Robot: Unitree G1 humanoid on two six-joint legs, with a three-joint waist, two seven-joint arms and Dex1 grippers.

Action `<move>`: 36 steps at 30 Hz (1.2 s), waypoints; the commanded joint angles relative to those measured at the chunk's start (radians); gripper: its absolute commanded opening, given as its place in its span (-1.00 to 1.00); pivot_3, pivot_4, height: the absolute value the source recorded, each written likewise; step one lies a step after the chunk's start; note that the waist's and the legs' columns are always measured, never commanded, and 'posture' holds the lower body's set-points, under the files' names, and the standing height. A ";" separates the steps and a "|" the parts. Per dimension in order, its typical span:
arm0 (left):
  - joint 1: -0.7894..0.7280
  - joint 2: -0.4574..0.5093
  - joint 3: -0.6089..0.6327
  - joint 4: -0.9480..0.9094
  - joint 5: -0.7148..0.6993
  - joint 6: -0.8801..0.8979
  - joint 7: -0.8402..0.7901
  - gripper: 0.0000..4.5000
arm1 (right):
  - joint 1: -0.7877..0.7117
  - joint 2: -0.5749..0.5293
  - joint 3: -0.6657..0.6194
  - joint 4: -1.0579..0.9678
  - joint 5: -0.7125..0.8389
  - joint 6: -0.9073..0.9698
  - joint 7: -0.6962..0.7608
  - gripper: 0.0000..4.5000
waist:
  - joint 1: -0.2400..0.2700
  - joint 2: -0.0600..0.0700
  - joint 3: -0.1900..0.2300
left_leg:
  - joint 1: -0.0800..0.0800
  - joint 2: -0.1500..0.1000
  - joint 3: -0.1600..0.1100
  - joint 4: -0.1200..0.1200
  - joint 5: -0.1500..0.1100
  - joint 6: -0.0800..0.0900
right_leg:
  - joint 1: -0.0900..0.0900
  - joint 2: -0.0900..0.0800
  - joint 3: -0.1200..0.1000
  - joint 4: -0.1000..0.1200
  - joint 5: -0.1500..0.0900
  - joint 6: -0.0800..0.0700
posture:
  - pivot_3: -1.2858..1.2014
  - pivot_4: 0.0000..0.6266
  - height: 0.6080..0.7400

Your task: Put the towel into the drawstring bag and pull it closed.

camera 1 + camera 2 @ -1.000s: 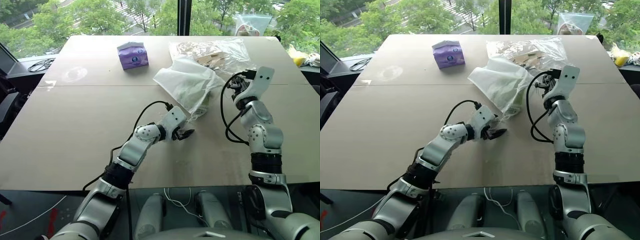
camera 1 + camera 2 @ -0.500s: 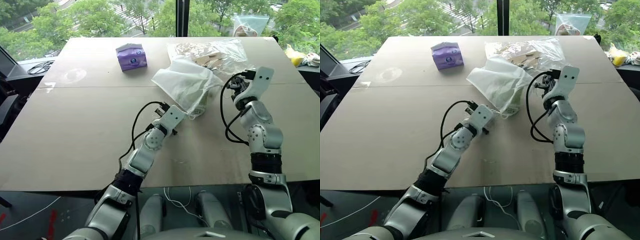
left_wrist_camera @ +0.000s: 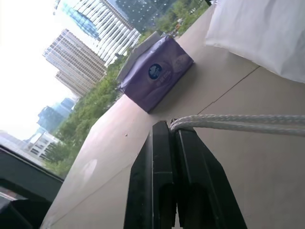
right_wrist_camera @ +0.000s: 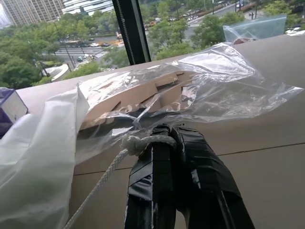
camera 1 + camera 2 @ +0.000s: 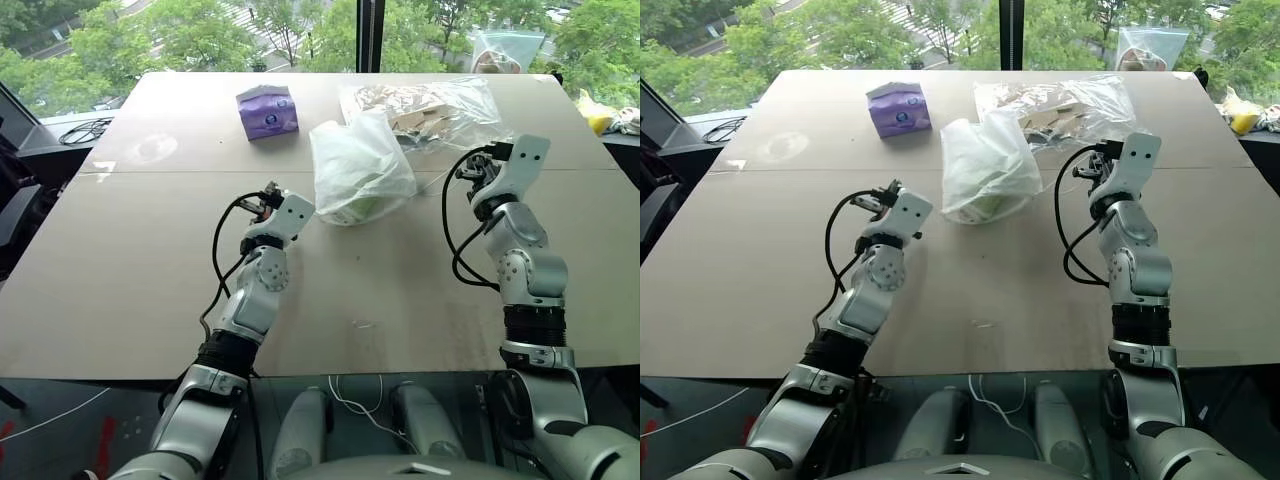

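Both pincers, left (image 3: pixel 167 128) and right (image 4: pixel 167 133), pinch the drawstring bag's (image 5: pixel 358 170) cords.

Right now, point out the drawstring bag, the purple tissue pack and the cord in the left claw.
drawstring bag (image 5: pixel 358 168), left eye view, middle of its white cloth.
purple tissue pack (image 5: pixel 267 111), left eye view, its front face.
cord (image 3: pixel 238 121), left wrist view, the stretch just past the fingertips.

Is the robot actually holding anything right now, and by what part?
Yes. Each gripper, left and right, has its jaws shut on a white cord of the drawstring bag, one on either side.
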 commanded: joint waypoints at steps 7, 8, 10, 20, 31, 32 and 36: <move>-0.141 0.091 0.226 -0.090 -0.038 0.000 0.055 -0.99 | -0.052 -0.073 -0.109 0.033 -0.067 -0.128 -0.141 -1.00 | -0.002 0.000 0.000 | 0.000 -0.001 0.000 0.000 0.000 0.000 | 0.000 -0.001 -0.001 0.000 0.000 0.000 | 0.03 -0.52 1.00; -0.158 0.104 0.237 -0.092 -0.032 0.000 0.063 -0.99 | -0.059 -0.085 -0.117 0.035 -0.076 -0.140 -0.158 -1.00 | -0.002 0.000 0.000 | 0.000 -0.001 0.000 -0.001 0.000 0.000 | 0.000 -0.001 0.000 0.000 0.000 0.000 | 0.03 -0.52 1.00; -0.205 0.124 0.253 -0.082 -0.034 0.002 0.063 -0.99 | -0.080 -0.119 -0.121 0.033 -0.103 -0.161 -0.175 -1.00 | -0.002 0.000 0.000 | 0.000 -0.001 0.000 -0.001 0.000 0.000 | 0.000 -0.001 0.000 -0.001 0.000 0.000 | 0.03 -0.52 1.00; -0.381 0.166 0.274 0.069 -0.077 0.000 0.062 -0.99 | -0.199 -0.267 -0.105 0.059 -0.187 -0.225 -0.169 -1.00 | -0.004 0.000 0.000 | 0.000 -0.001 0.000 -0.002 0.000 0.000 | 0.000 -0.001 0.000 -0.002 0.000 0.000 | 0.03 -0.52 1.00; -0.303 0.103 0.416 0.080 -0.195 0.216 0.135 -0.99 | -0.104 -0.240 -0.247 0.028 -0.163 -0.163 -0.379 -1.00 | -0.002 0.000 0.000 | -0.001 -0.001 0.000 -0.003 0.000 0.000 | -0.001 -0.002 0.000 -0.001 0.000 0.000 | 0.03 -0.52 1.00; -0.304 0.112 0.419 0.071 -0.192 0.209 0.149 -0.99 | -0.104 -0.242 -0.264 0.032 -0.161 -0.165 -0.402 -1.00 | -0.002 0.000 0.000 | -0.001 -0.001 0.000 -0.003 0.000 0.000 | -0.001 -0.002 0.000 -0.001 0.000 0.000 | 0.03 -0.52 1.00; -0.336 0.154 0.420 0.067 -0.177 0.167 0.200 -0.99 | -0.114 -0.260 -0.303 0.059 -0.154 -0.180 -0.469 -1.00 | -0.002 0.000 0.000 | -0.001 -0.001 0.000 -0.002 0.000 0.000 | -0.001 -0.002 0.000 -0.001 0.000 0.000 | 0.03 -0.52 1.00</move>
